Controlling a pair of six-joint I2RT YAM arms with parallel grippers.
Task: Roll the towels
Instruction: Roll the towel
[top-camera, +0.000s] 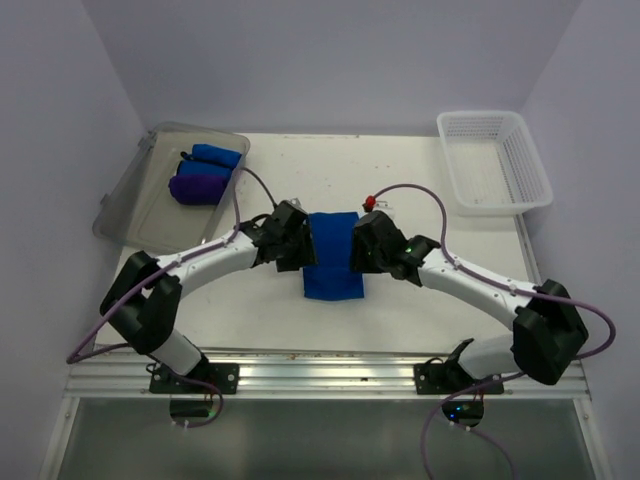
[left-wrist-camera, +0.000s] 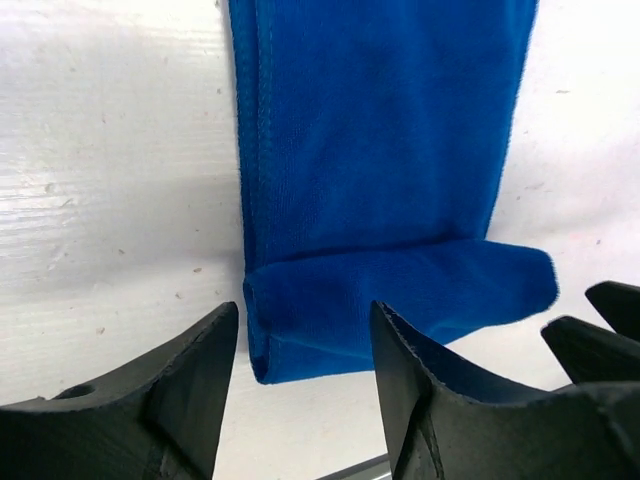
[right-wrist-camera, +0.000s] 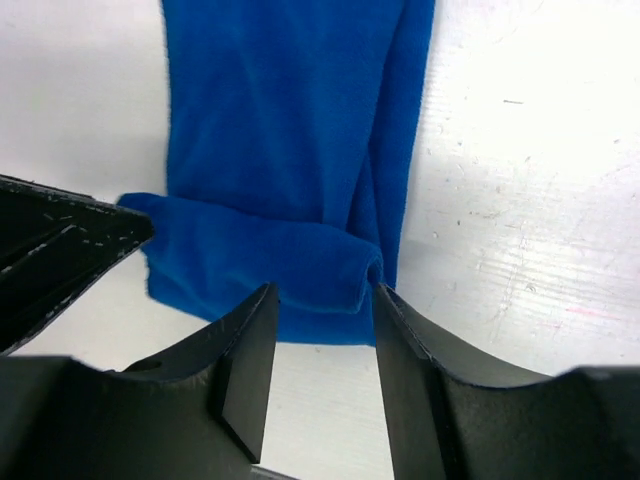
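The left tool (left-wrist-camera: 305, 335) has its two fingers standing apart, nothing pinched, and the turned-over end of a blue towel (left-wrist-camera: 380, 130) lies in the gap just beyond their tips. The right tool (right-wrist-camera: 325, 300) is likewise spread, its fingers on either side of the same fold's corner without closing on it. The towel lies flat on the white desk (top-camera: 330, 325) between the two tools, a long strip with this one end doubled back on itself. Well apart at the far left, a clear grey tray (top-camera: 130, 200) holds two rolled blue towels (top-camera: 215, 155) and a rolled purple towel (top-camera: 197, 187) side by side. A white mesh basket (top-camera: 480, 120) sits at the far right
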